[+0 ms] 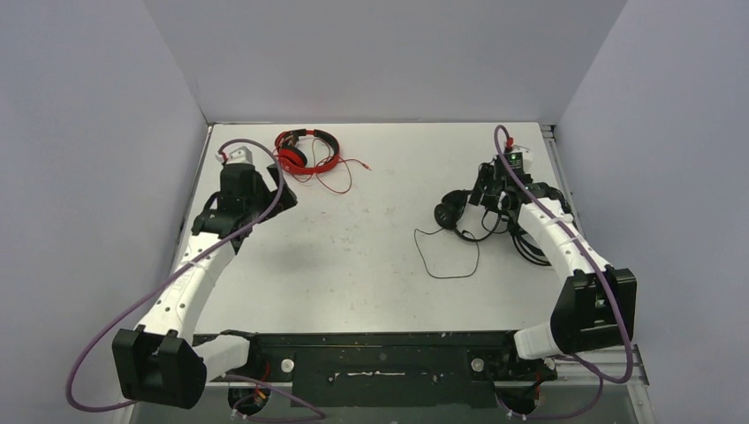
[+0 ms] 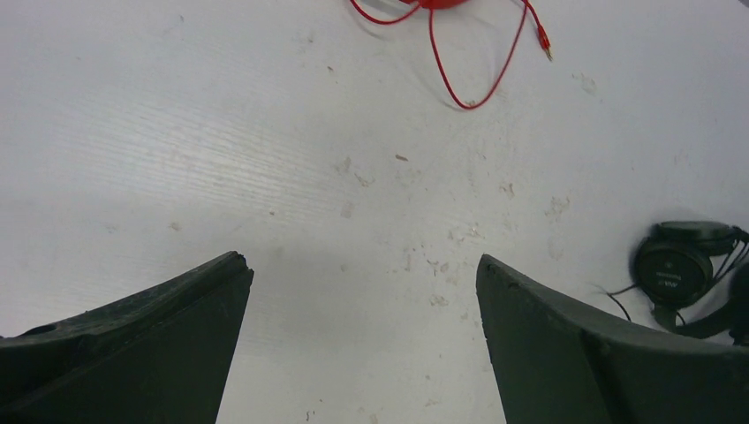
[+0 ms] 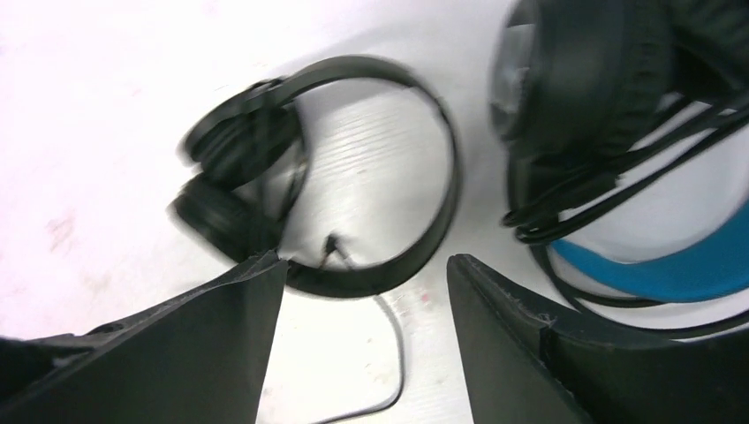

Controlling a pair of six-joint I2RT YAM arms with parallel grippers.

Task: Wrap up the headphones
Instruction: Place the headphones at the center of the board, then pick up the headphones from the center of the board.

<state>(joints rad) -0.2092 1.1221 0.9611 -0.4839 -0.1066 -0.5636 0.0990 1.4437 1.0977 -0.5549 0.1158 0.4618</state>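
From above, the right end effector hangs over the black headphones, which lie on the surface. Their cable sprawls in a loose loop on the near side of them. The red headphones sit well apart, to the far left of the black headphones, with the left end effector near them.

In the left wrist view, that end effector is released, its fingers spread wide over bare surface. The red cord trails loose ahead.

In the right wrist view, this end effector is also released, its fingers parted and grasping nothing. The black headphones' band lies just past the fingertips. The blue-banded headphones lie just beside the black headphones.

The black pair seems to be the one being wrapped. The next move calls for pinching its thin, flat-lying cable and winding it around the band.
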